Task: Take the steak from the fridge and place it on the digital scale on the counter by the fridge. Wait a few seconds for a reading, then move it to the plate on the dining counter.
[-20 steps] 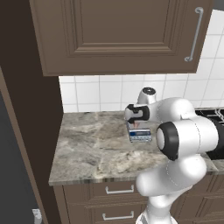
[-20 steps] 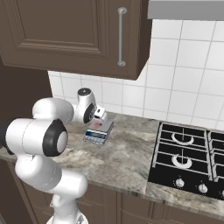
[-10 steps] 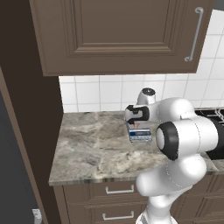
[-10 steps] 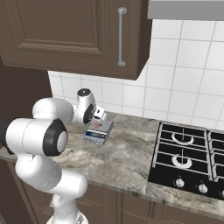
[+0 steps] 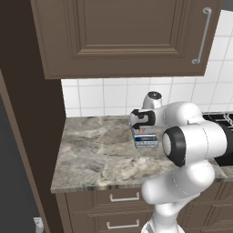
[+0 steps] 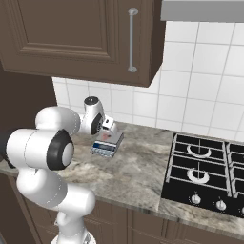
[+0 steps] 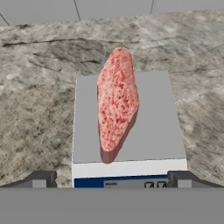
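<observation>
Steak (image 7: 117, 103) lies centre frame on digital scale (image 7: 151, 131). Gripper (image 7: 111, 179) unmoved over 1 s, fingers spread, holding nothing: waiting for reading.

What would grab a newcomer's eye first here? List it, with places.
The pinkish-red steak lies lengthwise on the grey digital scale, which sits on the marbled counter below the white tiles. The white arm bends over it, its open pincer just above the scale's blue front panel. To the right sits a black gas hob.
</observation>
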Controlling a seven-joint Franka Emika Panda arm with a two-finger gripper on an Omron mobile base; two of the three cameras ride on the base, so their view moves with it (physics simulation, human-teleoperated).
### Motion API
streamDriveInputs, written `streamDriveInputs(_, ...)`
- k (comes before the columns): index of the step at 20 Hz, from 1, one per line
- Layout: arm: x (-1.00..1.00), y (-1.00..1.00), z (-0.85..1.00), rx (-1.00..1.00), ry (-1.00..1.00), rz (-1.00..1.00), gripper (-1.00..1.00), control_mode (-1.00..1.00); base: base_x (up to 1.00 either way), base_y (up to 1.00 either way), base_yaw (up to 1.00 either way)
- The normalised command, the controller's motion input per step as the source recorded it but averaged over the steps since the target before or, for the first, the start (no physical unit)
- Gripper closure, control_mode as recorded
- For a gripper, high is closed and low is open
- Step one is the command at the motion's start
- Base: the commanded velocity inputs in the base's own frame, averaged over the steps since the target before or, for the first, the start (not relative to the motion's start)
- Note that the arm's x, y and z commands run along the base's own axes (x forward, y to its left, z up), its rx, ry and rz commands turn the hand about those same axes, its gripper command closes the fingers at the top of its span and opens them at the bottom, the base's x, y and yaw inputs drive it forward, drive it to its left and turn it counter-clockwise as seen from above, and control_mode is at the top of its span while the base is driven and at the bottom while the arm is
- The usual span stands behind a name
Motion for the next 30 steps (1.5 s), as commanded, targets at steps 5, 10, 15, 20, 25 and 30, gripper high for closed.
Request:
streamDriveInputs(5,0.00,0.00,0.00,0.00,0.00,0.00,-1.00,-1.00,0.00,0.00,0.00)
streamDriveInputs(10,0.00,0.00,0.00,0.00,0.00,0.00,-1.00,-1.00,0.00,0.00,0.00)
streamDriveInputs(15,0.00,0.00,0.00,0.00,0.00,0.00,-1.00,-1.00,0.00,0.00,0.00)
streamDriveInputs(20,0.00,0.00,0.00,0.00,0.00,0.00,-1.00,-1.00,0.00,0.00,0.00)
streamDriveInputs(25,0.00,0.00,0.00,0.00,0.00,0.00,-1.00,-1.00,0.00,0.00,0.00)
streamDriveInputs(30,0.00,0.00,0.00,0.00,0.00,0.00,-1.00,-1.00,0.00,0.00,0.00)
